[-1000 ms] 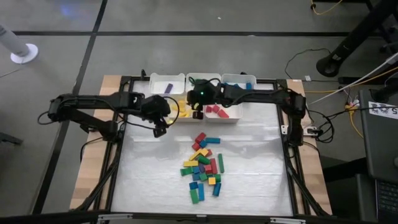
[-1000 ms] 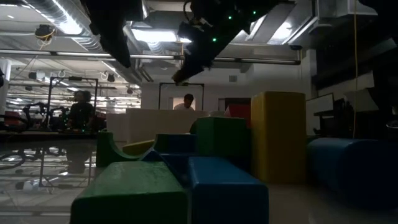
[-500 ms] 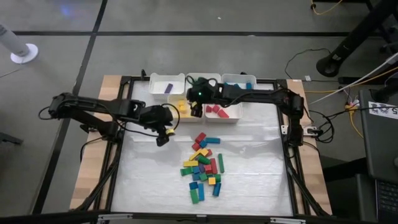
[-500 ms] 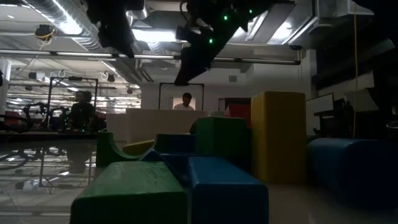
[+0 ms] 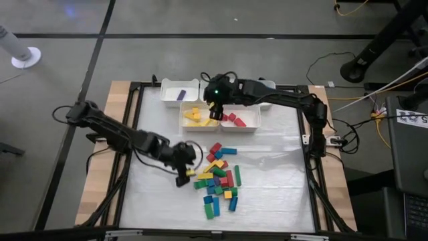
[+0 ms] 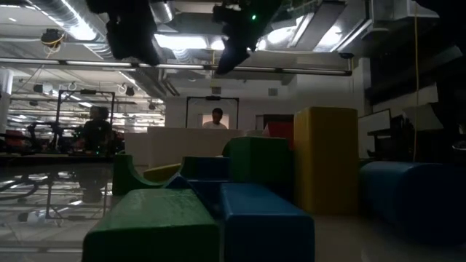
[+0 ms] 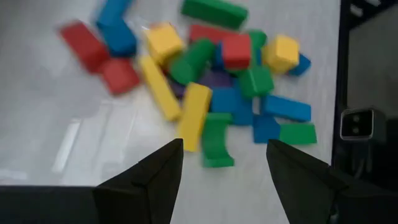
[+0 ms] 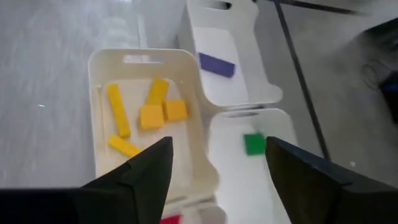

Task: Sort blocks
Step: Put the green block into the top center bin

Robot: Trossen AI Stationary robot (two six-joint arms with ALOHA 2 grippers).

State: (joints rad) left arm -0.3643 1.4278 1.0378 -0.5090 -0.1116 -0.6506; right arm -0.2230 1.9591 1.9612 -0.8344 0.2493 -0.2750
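A pile of red, yellow, green, blue and purple blocks (image 5: 218, 179) lies on the white mat, and the left wrist view shows the same blocks (image 7: 214, 81), some stacked or standing on end. My left gripper (image 5: 182, 179) hangs open at the pile's left edge; in its wrist view my left gripper (image 7: 224, 158) has a green block and a yellow bar just ahead. My right gripper (image 5: 214, 111) is open and empty over the bins at the far edge. Below my right gripper (image 8: 217, 149) are the yellow bin (image 8: 99, 81), the purple bin (image 8: 249, 56) and the green bin (image 8: 273, 168).
White bins stand in two rows at the far edge: purple bin, green bin, yellow bin (image 5: 185, 123), red bin (image 5: 249, 124), blue bin (image 5: 257, 83). Bare mat lies left, right and near of the pile. A black frame (image 5: 134, 144) borders the mat. People show far behind.
My left gripper has swung from beside the bins toward the near edge and the right, ending at the pile's left side. My right gripper has risen a little over the bins and drawn slightly toward the far edge. The blocks have stayed put.
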